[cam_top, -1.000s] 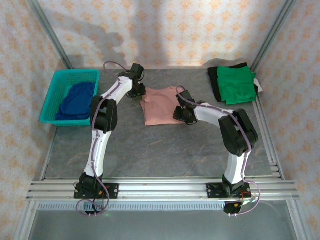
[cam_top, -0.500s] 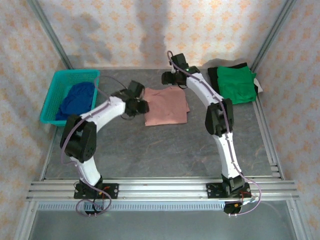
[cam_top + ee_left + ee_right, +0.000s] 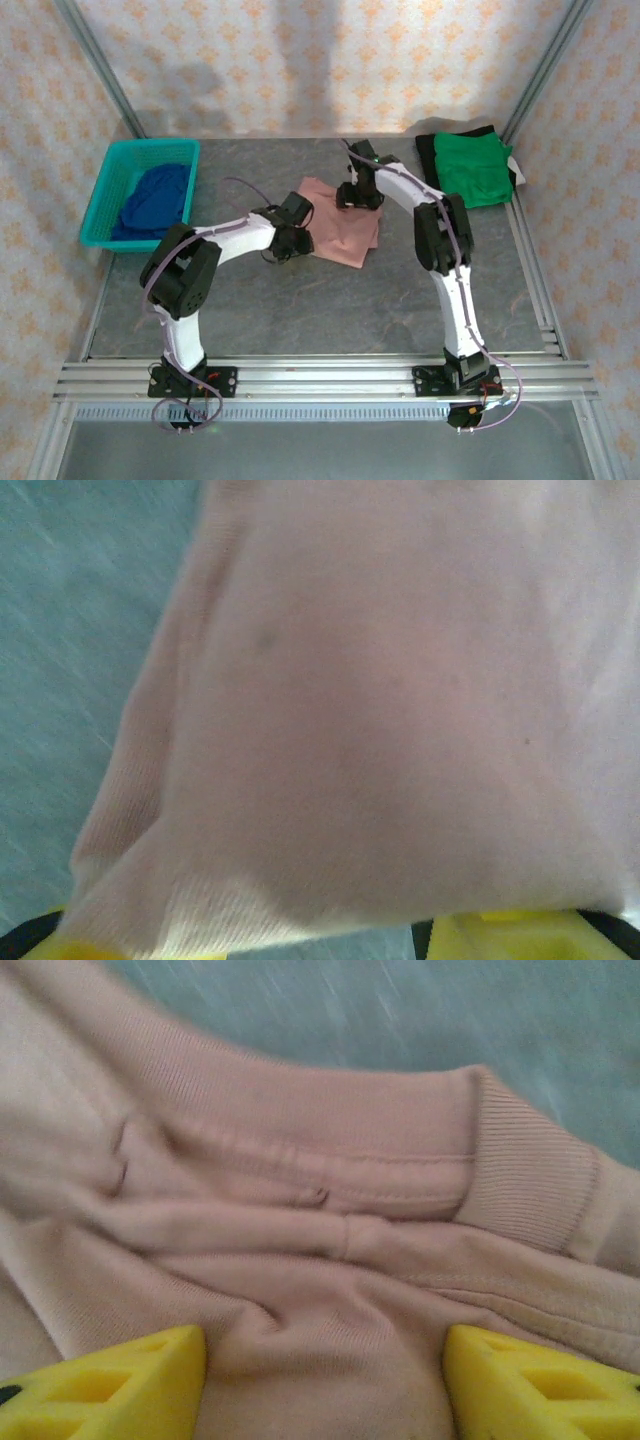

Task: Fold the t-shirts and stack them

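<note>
A dusty-pink t-shirt (image 3: pixel 340 228) lies folded and skewed in the middle of the table. My left gripper (image 3: pixel 291 241) sits low at its near-left edge. In the left wrist view the pink t-shirt (image 3: pixel 380 710) hangs over the left gripper (image 3: pixel 290 940), whose yellow fingertips (image 3: pixel 520 932) stand wide apart. My right gripper (image 3: pixel 360 196) rests on the shirt's far edge. In its own view the right gripper (image 3: pixel 325 1380) is open, with bunched pink cloth and the ribbed collar (image 3: pixel 520 1185) between and beyond its fingers. A green t-shirt (image 3: pixel 475 170) lies folded at the back right. A dark blue t-shirt (image 3: pixel 155 200) is heaped in the basket.
The teal basket (image 3: pixel 105 190) stands at the back left. A dark cloth (image 3: pixel 430 165) lies under the green shirt. Metal frame posts and patterned walls close in the back and sides. A rail (image 3: pixel 320 378) runs along the near edge.
The left arm swung from the pink shirt's far-left corner down to its near-left edge. The right arm went from the near-right side up to the far edge. The shirt has turned askew.
</note>
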Robot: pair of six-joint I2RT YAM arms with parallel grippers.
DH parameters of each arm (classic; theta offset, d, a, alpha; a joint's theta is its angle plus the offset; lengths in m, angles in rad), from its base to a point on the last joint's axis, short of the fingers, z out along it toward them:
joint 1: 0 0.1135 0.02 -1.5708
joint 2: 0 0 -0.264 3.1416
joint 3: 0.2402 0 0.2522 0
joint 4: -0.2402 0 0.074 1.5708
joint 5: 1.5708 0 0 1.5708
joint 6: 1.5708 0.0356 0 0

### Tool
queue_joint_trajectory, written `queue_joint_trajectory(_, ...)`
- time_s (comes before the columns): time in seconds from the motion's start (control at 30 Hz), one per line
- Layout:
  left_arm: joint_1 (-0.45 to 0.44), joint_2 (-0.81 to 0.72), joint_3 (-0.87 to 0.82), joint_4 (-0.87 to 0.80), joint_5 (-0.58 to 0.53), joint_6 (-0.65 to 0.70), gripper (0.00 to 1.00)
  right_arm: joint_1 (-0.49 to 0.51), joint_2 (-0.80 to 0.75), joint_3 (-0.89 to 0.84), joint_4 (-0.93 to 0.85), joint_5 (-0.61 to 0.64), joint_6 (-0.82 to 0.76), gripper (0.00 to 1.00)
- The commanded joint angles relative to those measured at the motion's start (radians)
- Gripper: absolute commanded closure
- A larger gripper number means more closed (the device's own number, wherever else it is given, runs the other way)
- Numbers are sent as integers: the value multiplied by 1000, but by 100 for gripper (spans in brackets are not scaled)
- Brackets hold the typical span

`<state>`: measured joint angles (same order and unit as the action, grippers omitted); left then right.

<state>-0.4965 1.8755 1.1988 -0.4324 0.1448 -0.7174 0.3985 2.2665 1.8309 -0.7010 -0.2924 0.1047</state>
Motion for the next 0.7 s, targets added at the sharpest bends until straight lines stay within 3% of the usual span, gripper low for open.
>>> queue_joint_trajectory(0.0,114,7,68,-70,-94,66,51,-1,-163,-283,60,35,138,37)
queue_joint_trajectory(0.07,160,-6,110,-100,-86,100,51,5,-282,-504,164,-22,249,42)
queue_joint_trajectory(0.13,170,-22,152,-141,-105,133,51,21,-402,-678,230,-2,357,42)
queue_joint_trajectory(0.27,160,-56,179,-173,-82,156,50,34,-646,-875,280,52,442,41)
queue_joint_trajectory(0.37,92,-73,151,-157,-60,144,49,32,-735,-886,264,79,419,36)
queue_joint_trajectory(0.5,-31,-36,139,-154,-51,108,49,28,-727,-810,188,183,329,33)
queue_joint_trajectory(0.67,-79,61,100,-102,-21,40,49,23,-611,-744,188,115,212,29)
